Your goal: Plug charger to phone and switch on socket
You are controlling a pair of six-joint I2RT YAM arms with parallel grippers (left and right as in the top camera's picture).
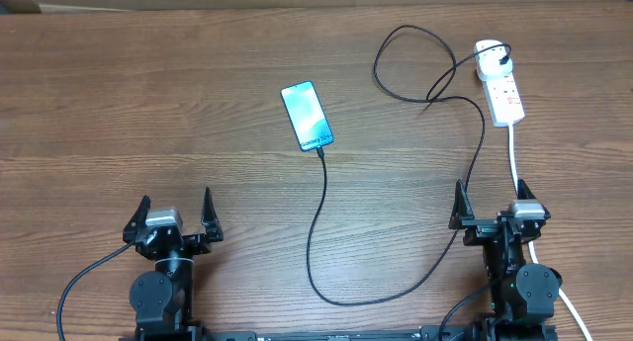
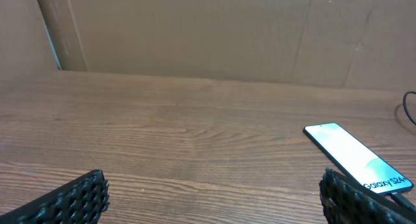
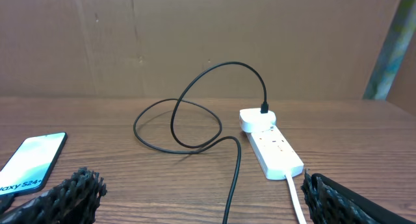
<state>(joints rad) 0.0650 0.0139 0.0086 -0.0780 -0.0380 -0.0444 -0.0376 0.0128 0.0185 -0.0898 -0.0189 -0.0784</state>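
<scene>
The phone (image 1: pixel 307 116) lies face up in the middle of the table, its light-blue screen lit; it also shows at the right of the left wrist view (image 2: pixel 354 156) and the left of the right wrist view (image 3: pixel 29 162). The charger's black cable (image 1: pixel 321 213) runs from the phone's near short end, loops toward me, then curls back (image 3: pixel 234 174) to a white adapter (image 3: pixel 257 118) plugged into the far end of the socket (image 1: pixel 504 92) (image 3: pixel 276 149). My left gripper (image 1: pixel 176 198) (image 2: pixel 211 201) and right gripper (image 1: pixel 490 188) (image 3: pixel 201 198) both stand open and empty near the front edge.
The socket's thick white cord (image 1: pixel 514 153) (image 3: pixel 296 195) trails toward me beside the right gripper's right finger. A brown cardboard wall (image 2: pixel 195 36) closes off the far side of the wooden table (image 1: pixel 148 104).
</scene>
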